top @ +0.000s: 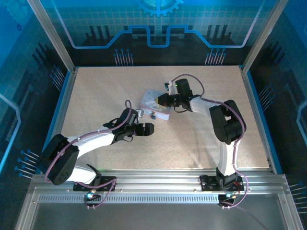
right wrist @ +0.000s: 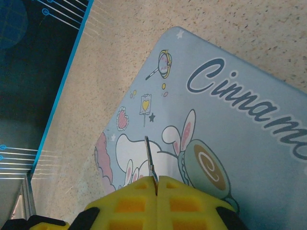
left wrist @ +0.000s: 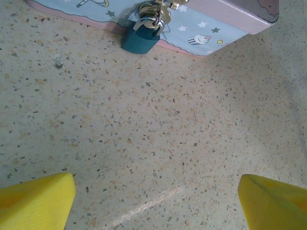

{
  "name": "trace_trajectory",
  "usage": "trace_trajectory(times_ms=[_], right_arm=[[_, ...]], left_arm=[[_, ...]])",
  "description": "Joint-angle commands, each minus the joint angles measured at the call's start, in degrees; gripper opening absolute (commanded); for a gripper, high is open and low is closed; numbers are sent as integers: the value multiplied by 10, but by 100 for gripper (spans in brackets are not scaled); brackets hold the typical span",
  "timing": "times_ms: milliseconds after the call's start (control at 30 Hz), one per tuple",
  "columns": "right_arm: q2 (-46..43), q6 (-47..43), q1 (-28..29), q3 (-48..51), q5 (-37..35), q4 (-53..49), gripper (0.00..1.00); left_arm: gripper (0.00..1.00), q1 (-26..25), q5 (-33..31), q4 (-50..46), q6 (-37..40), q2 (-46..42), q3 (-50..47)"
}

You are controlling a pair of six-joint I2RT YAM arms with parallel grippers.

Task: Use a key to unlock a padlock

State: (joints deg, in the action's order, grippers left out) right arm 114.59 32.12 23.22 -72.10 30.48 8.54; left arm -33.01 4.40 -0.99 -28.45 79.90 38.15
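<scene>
Dark teal padlock (left wrist: 140,40) hangs tilted; slim key (right wrist: 150,163) pinched.

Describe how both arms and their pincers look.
The left arm and right arm have white shells with black joints, and purple-grey cables loop along each. A green light glows on the right arm's wrist. The left pincer and right pincer are black with yellow, blocky fingertips.
</scene>
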Motion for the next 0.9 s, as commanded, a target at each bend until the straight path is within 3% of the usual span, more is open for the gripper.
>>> trace_trajectory(times_ms=[0,867], right_arm=[[27,-2,12,16,10,-7,4],[-14,-63,58,108,31,-89,3]], left_arm=[[89,6,14,7,12,6,7],[82,10,7,77,128,7,-40]])
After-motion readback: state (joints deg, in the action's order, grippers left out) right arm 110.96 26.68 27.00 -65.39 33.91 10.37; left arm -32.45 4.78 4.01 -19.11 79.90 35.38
